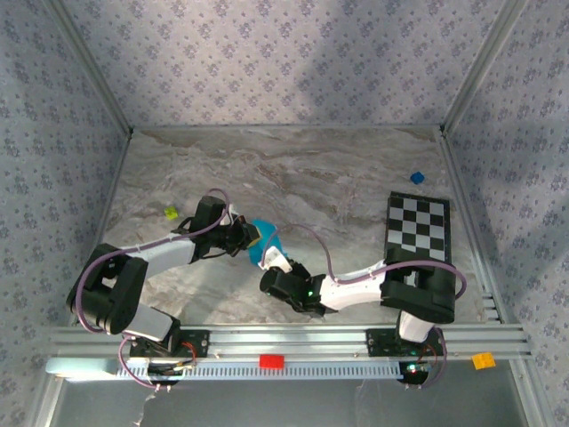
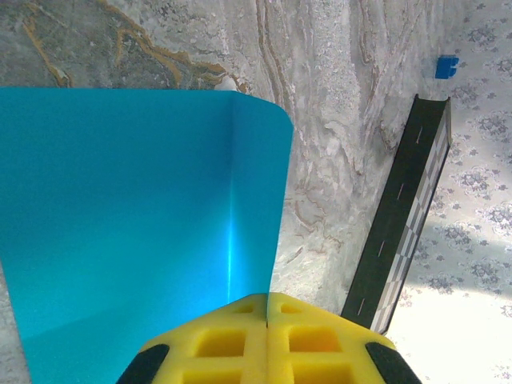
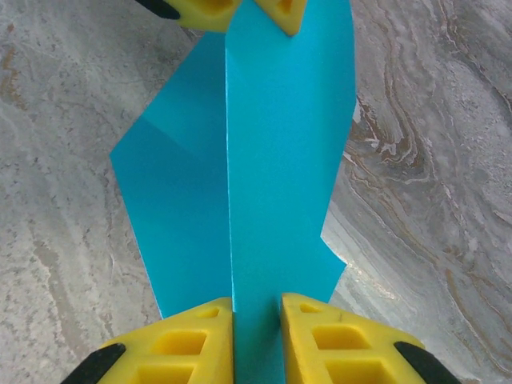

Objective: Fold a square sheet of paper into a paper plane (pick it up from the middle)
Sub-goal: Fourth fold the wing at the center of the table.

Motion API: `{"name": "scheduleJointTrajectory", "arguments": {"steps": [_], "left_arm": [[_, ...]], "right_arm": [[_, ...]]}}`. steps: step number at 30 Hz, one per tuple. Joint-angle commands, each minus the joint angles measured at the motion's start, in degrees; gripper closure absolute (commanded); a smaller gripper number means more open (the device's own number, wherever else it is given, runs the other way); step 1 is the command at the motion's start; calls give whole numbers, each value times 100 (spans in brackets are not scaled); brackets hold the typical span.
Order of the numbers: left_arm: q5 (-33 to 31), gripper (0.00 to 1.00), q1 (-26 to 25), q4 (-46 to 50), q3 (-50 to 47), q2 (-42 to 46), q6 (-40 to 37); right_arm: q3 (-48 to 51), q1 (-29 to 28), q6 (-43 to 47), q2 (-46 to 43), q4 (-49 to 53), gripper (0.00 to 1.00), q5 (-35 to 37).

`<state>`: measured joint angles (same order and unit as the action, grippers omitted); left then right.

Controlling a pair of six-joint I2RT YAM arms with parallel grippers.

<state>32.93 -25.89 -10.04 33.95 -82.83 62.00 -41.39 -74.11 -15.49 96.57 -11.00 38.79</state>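
The square sheet of paper (image 1: 265,242) is bright cyan-blue, partly folded, and held up off the marble table between the two arms. My left gripper (image 1: 252,233) is shut on one edge of it. In the left wrist view its yellow pads (image 2: 240,340) meet with no gap, and the sheet (image 2: 136,216) spreads up and left with a vertical crease. My right gripper (image 1: 272,261) is at the paper's near end. In the right wrist view it (image 3: 257,308) stands narrowly open, with a folded flap of the sheet (image 3: 280,160) running between the jaws. The left gripper's fingers (image 3: 210,11) pinch the far end.
A black-and-white checkered board (image 1: 418,229) lies at the right of the table, also seen edge-on (image 2: 400,232). A tiny blue cube (image 1: 416,177) sits behind it. A small yellow-green piece (image 1: 171,213) lies at the left. Red (image 1: 271,361) and orange (image 1: 483,360) blocks rest on the front rail.
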Motion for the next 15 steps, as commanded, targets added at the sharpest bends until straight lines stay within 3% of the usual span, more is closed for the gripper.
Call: {"name": "scheduleJointTrajectory", "arguments": {"steps": [1, 15], "left_arm": [[-8, 99, -18, 125, 113, 25, -84], [3, 99, -19, 163, 137, -1, -107]], "right_arm": [[68, 37, -163, 42, -27, 79, 38], [27, 81, -182, 115, -55, 78, -86]]}}
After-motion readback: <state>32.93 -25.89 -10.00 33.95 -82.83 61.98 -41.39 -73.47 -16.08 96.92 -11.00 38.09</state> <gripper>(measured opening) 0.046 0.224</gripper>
